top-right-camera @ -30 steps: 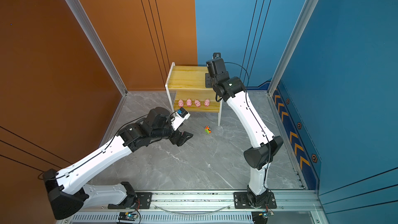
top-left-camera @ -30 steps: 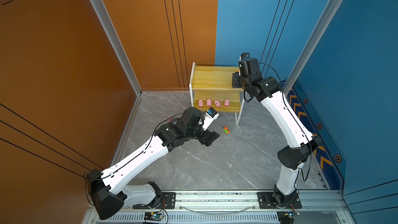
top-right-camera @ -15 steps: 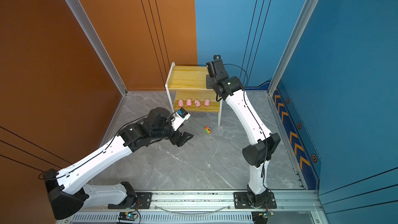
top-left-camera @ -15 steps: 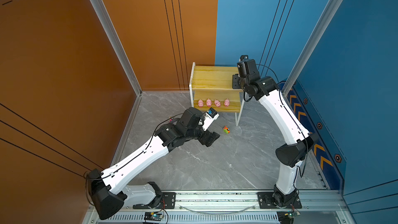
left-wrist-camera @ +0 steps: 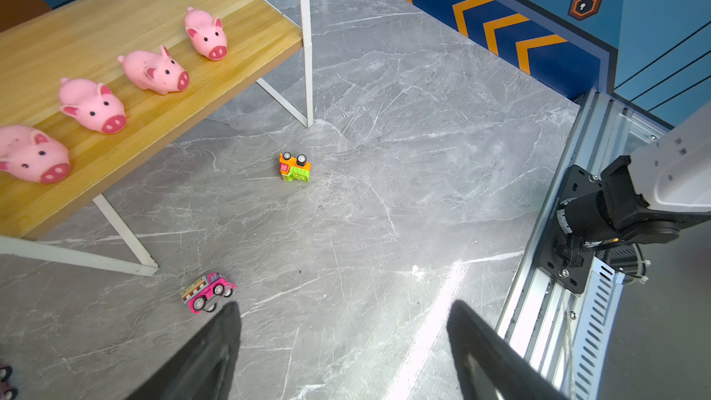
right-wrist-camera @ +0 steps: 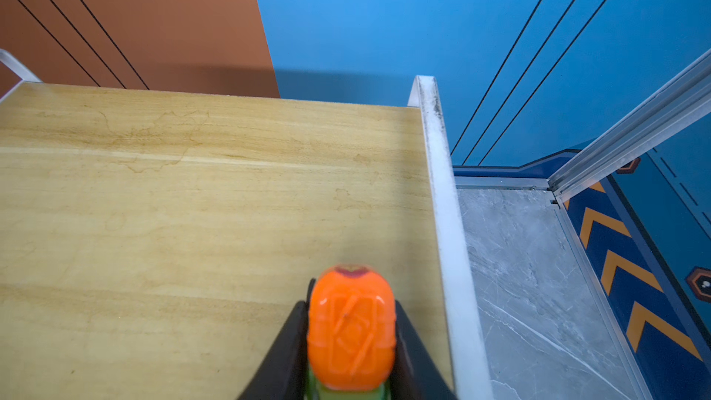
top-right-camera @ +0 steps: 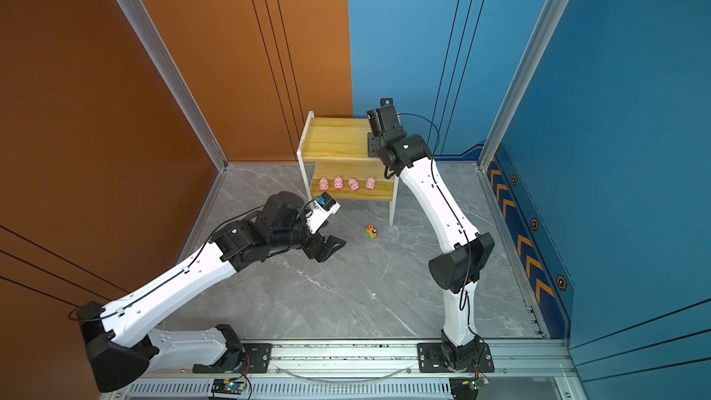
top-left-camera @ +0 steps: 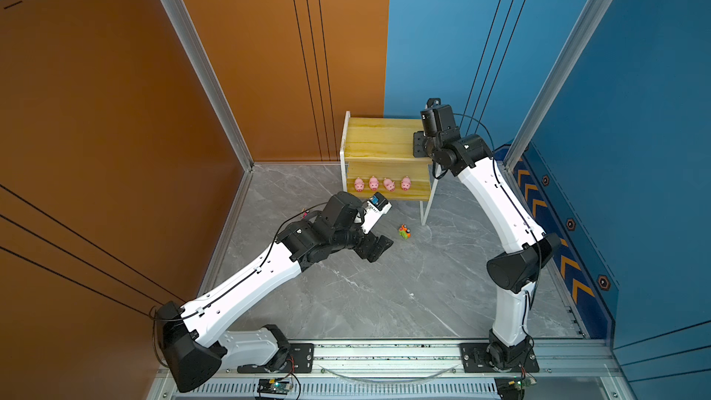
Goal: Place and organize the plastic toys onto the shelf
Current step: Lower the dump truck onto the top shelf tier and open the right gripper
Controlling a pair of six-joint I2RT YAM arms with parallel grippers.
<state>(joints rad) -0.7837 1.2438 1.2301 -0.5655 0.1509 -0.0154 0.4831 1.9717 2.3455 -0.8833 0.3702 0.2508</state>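
The shelf [top-left-camera: 377, 136] [top-right-camera: 334, 140] stands at the back against the walls. Several pink pigs [top-left-camera: 381, 183] [top-right-camera: 346, 184] [left-wrist-camera: 154, 71] line its lower board [left-wrist-camera: 115, 25]. My right gripper [right-wrist-camera: 351, 305] is over the top board [right-wrist-camera: 192, 205], near its right rail, shut on an orange and green toy car [right-wrist-camera: 351, 325]. The left gripper [top-left-camera: 379, 248] [left-wrist-camera: 344, 309] hangs open over the floor, nothing between its fingers. A pink car [left-wrist-camera: 207, 291] stands just beyond one fingertip. An orange-green car [top-left-camera: 404, 231] [top-right-camera: 371, 232] [left-wrist-camera: 294, 167] lies tipped over near the shelf's front leg.
The shelf's white rail [right-wrist-camera: 442, 225] runs close beside the held car. White shelf legs [left-wrist-camera: 307, 71] stand on the grey floor. Part of another pink toy with black wheels [left-wrist-camera: 4, 382] shows at the view's edge. The right arm's base [left-wrist-camera: 615, 217] sits on the front rail [top-left-camera: 384, 352].
The right arm has come down a little and slightly to the left over the shelf's top board with the car. The left arm has not moved.
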